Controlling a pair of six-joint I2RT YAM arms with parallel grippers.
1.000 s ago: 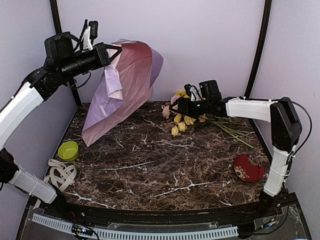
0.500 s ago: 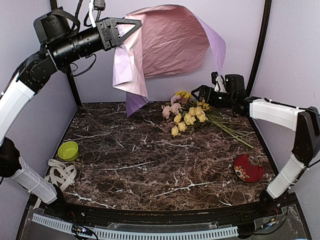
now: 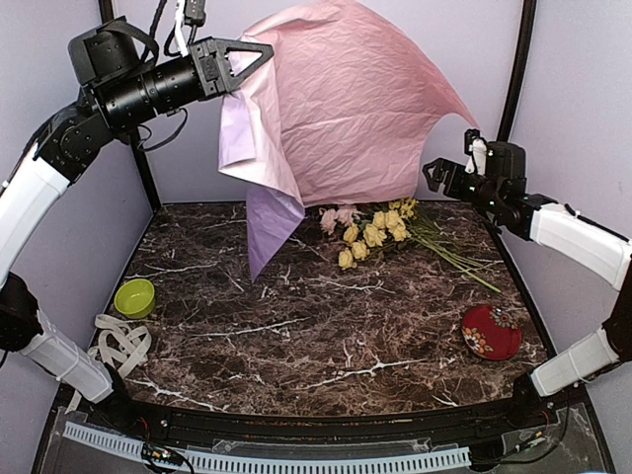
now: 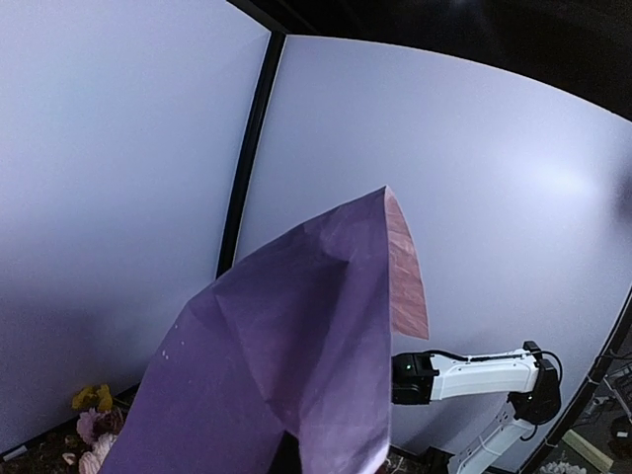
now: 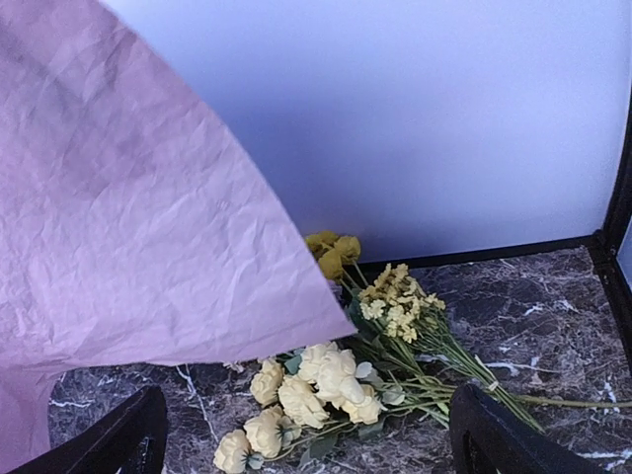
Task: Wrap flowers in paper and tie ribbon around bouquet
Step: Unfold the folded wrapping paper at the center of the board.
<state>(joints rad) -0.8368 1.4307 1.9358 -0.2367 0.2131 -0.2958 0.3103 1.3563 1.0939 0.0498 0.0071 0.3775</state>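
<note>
From my station, the top view showed the left pincer (image 3: 265, 47) raised high at the back left. It was clamped tight on one edge of the paper (image 3: 355, 109). The sheet spread wide in the air over the rear of the table (image 3: 296, 326), pinkish on one face and lilac on the other. Its lowest corner hung close to the marble, and I could not tell whether it touched. The flowers (image 3: 375, 232) lay on the table at the back right, partly behind the sheet, with blooms to the left and stems trailing right and toward me. The right pincer (image 3: 432, 176) hung in the air above them, its jaws spread wide with nothing between them. The ribbon (image 3: 118, 344) lay in a loose heap at the near left edge, just beside a green bowl (image 3: 134, 296). A red round patterned piece (image 3: 491, 331) sat at the near right.
</note>
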